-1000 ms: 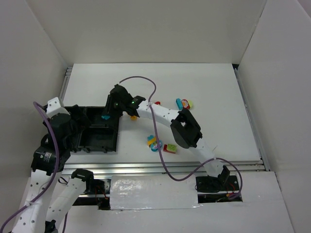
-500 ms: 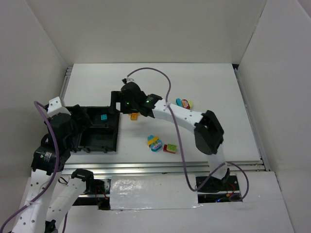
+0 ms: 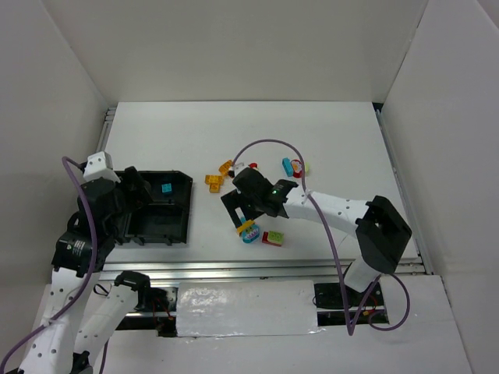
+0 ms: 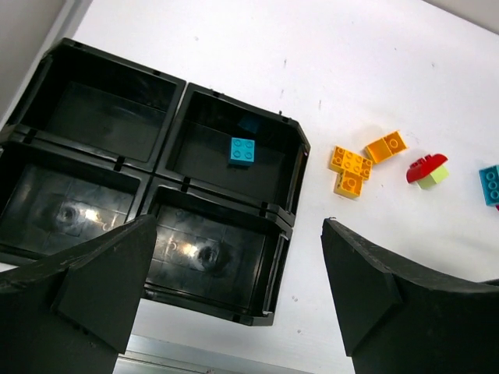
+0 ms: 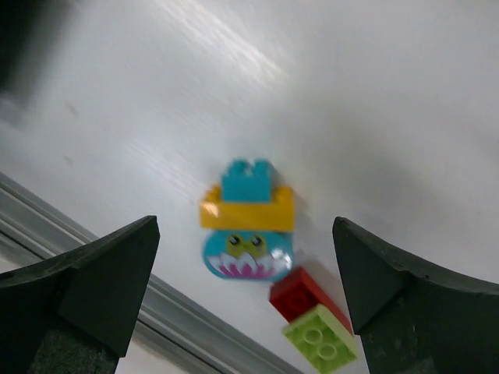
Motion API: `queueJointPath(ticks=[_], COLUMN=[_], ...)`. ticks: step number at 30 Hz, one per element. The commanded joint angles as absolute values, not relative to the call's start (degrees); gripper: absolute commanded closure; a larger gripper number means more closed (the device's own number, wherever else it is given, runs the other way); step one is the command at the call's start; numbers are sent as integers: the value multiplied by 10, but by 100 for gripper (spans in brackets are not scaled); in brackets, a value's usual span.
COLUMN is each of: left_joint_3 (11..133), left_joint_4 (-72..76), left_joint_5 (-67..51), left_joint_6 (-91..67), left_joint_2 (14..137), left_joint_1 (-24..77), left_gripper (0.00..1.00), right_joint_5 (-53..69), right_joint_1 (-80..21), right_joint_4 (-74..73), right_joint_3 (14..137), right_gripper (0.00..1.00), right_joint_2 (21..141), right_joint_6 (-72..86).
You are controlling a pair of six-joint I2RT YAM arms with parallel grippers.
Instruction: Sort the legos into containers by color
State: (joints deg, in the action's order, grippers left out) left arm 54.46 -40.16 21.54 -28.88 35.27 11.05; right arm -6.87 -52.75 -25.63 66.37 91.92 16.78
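rail (image 3: 234, 269): running along the near edge of the white table (image 3: 343, 132), nothing sitting on it
red-and-green brick (image 5: 312, 318): lying nearest the rail, red part touching the lime part – just beside the cyan-and-yellow brick
cyan-and-yellow brick (image 5: 246, 210): lying flat on the table, cyan studs at the far end, a yellow band across it, a toothy face on the rounded near end
right gripper (image 5: 244, 224): hanging over the cyan-and-yellow brick with fingers spread wide, one on each side of it – bare table showing on both sides, so it is grasping nothing
right arm: reaching across to the middle of the table, purple cable looping above it
tray (image 4: 281, 234): sitting at the left of the table, black, four square compartments, clipped corner at far right
left gripper (image 4: 238, 230): hovering above the tray, fingers released and wide apart, carrying nothing
cyan brick (image 4: 242, 149): lying alone in the far-right compartment, the one by the clipped corner; the other three are holding no bricks
orange bricks (image 4: 351, 165): lying on the table just right of the tray, close together
red-topped piece (image 4: 426, 166): lying right of the orange bricks, pale green under the red
far bricks (image 3: 295, 165): cyan and yellow-green, lying together, well apart from the tray
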Motion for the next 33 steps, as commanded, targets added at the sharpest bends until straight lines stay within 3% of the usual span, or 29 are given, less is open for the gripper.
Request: queueJointPath(ticks=[1,15,26,29,31,32,33], left_joint_3=[546,543,543,542,542,542,541], left_joint_4=[-368,-364,-363,-363,-362,-362,-362], left_joint_5=[184,166,159,158,157,157,157], left_joint_6=[-270,-264,-262,-261,-261,-261,-261], left_joint_2=[363,379,382,382,382,382,383], left_joint_1=[109,109,109,109,109,109,109], left_gripper=[1,1,1,1,0,1,1], right_joint_5=[-66,-71,-87,-105,-112,-112,-112], right_joint_1=[-533,-572,-579,-581,-581,-583,-583], right_joint_4=[-275,-232,-218,-220,-220,-218,-214], right_joint_3=[637,566,598,599,597,595,593], right_gripper=[1,3,15,27,41,65,74], right_joint_2=[877,903,971,976,974,968,963], right_joint_6=[138,154,145,149,151,153,153])
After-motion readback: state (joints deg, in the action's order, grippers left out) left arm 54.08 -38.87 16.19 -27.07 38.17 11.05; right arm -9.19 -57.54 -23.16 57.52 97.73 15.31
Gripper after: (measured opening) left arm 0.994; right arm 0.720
